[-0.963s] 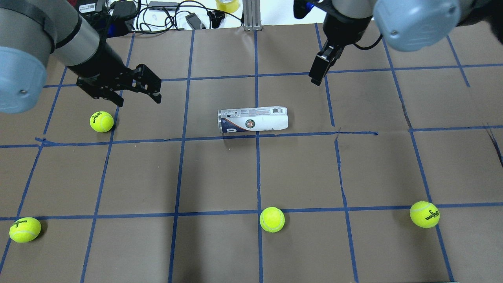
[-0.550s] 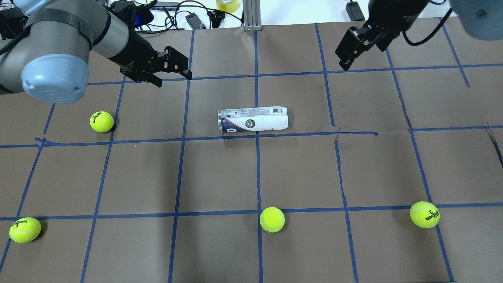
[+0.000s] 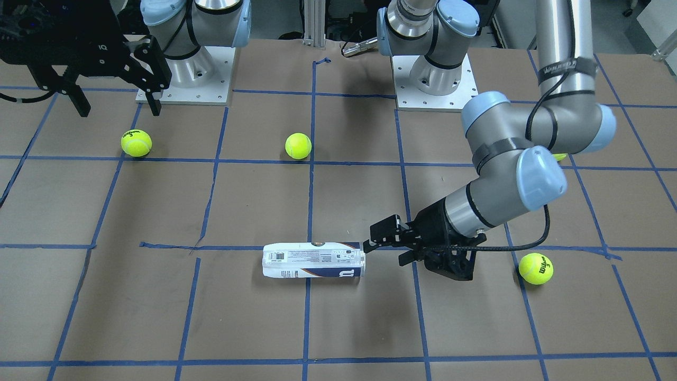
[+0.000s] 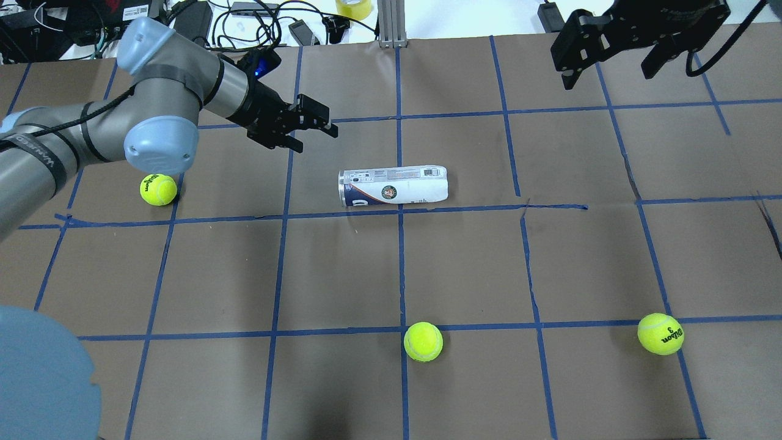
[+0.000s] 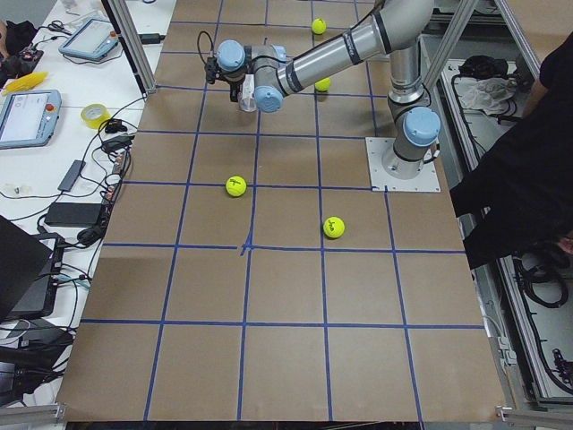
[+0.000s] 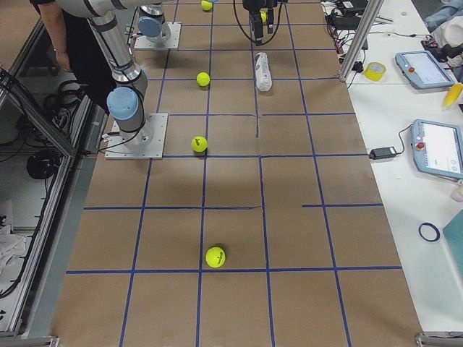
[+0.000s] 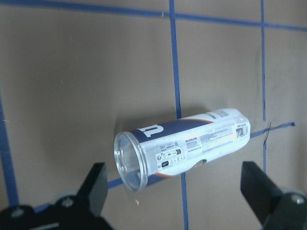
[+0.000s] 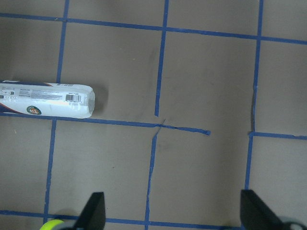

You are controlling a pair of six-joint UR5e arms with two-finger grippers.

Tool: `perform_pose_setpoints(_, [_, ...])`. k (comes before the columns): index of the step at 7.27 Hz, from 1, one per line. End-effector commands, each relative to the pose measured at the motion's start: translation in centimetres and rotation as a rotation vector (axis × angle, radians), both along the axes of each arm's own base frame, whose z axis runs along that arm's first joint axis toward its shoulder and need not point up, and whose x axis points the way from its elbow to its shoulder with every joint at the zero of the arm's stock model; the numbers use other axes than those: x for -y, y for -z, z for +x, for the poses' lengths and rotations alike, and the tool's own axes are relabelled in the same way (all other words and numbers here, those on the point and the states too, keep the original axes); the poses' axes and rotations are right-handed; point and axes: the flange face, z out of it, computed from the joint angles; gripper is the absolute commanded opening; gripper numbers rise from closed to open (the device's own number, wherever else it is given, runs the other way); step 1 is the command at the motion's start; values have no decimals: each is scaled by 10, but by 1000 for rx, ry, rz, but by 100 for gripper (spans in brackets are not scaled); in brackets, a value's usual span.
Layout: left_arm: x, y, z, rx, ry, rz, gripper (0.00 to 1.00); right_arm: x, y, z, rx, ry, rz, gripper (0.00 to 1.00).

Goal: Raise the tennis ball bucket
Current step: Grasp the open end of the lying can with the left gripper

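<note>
As it lies sideways, tennis ball bucket near wide-spread left hand, not touching.

tennis balls: 5 | tennis ball bucket: 1 | robot arms: 2 | tablets: 2

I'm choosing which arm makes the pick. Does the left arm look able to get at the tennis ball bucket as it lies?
Probably yes. The left gripper hangs open near the open end of the tennis ball bucket, and only bare table lies between them.
</note>
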Motion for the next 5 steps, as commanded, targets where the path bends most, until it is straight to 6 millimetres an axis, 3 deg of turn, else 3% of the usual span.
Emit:
perform_pose_setpoints(1, [-8,49,-14,-125,2,43,100,-7,6,0,16,138,56,100])
perform_pose_setpoints(5, [-26,79,-46,-135,33,122,100,-8,25,10,106,142,89,100])
